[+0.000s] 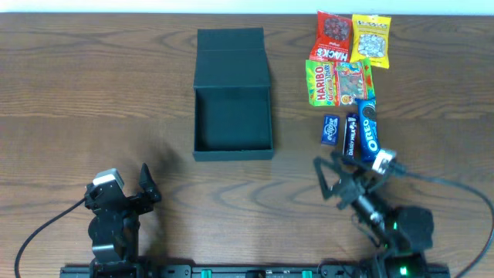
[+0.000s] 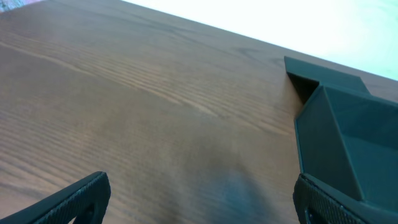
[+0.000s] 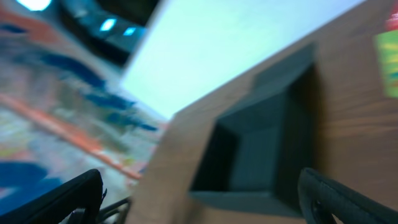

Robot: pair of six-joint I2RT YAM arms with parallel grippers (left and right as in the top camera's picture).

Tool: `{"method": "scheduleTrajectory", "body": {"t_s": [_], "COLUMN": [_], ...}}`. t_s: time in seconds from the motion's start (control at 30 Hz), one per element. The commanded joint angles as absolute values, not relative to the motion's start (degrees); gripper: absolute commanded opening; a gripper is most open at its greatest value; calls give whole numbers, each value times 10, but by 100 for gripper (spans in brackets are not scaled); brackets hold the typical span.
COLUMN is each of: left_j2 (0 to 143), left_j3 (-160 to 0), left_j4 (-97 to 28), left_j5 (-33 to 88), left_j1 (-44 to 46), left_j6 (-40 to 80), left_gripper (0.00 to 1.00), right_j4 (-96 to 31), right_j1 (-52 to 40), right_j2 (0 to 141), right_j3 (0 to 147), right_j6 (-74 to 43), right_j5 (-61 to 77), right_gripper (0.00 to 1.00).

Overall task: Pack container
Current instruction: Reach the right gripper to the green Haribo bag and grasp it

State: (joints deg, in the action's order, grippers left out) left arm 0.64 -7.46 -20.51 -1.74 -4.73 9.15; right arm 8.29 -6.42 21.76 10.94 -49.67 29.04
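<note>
We see the dark teal-green square cardboard container (image 1: 231, 116), lid flipped back, on the brown wooden table (image 1: 77, 93) toward its far edge. Both the left claw (image 2: 202, 193) and right claw (image 3: 202, 186) are spread wide by the near edge.

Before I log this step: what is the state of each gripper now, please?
Left gripper: open, holding nothing.
Right gripper: open, holding nothing.
</note>
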Motion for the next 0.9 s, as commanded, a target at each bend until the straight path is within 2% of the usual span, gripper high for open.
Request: {"method": "scheduleTrajectory", "body": {"t_s": [0.0, 0.13, 0.3, 0.43, 0.57, 0.73, 0.87], "left_j2": [3, 3, 3, 3, 3, 3, 3], "left_j3": [-62, -62, -62, -62, -62, -62, -62], "left_j4": [-209, -209, -209, -209, -209, -209, -209], "left_j5": [-23, -23, -23, -23, -23, -23, -23], "left_j1": [-48, -48, -48, -48, -48, -48, -48], "left_j6": [86, 86, 86, 86, 86, 86, 86], "left_gripper": [95, 95, 96, 95, 95, 95, 95], "right_j4": [96, 86, 19, -102, -145, -142, -120], "right_j1": [-10, 50, 58, 36, 21, 3, -14], "right_j2": [329, 524, 728, 917, 1018, 1100, 1145], "right_j3": [179, 313, 482, 657, 734, 760, 760], "right_j6": [-417, -313, -207, -145, -125, -126, -137], "right_j5": [296, 308, 305, 201, 114, 91, 19], "right_gripper": [99, 99, 99, 99, 98, 89, 90]}}
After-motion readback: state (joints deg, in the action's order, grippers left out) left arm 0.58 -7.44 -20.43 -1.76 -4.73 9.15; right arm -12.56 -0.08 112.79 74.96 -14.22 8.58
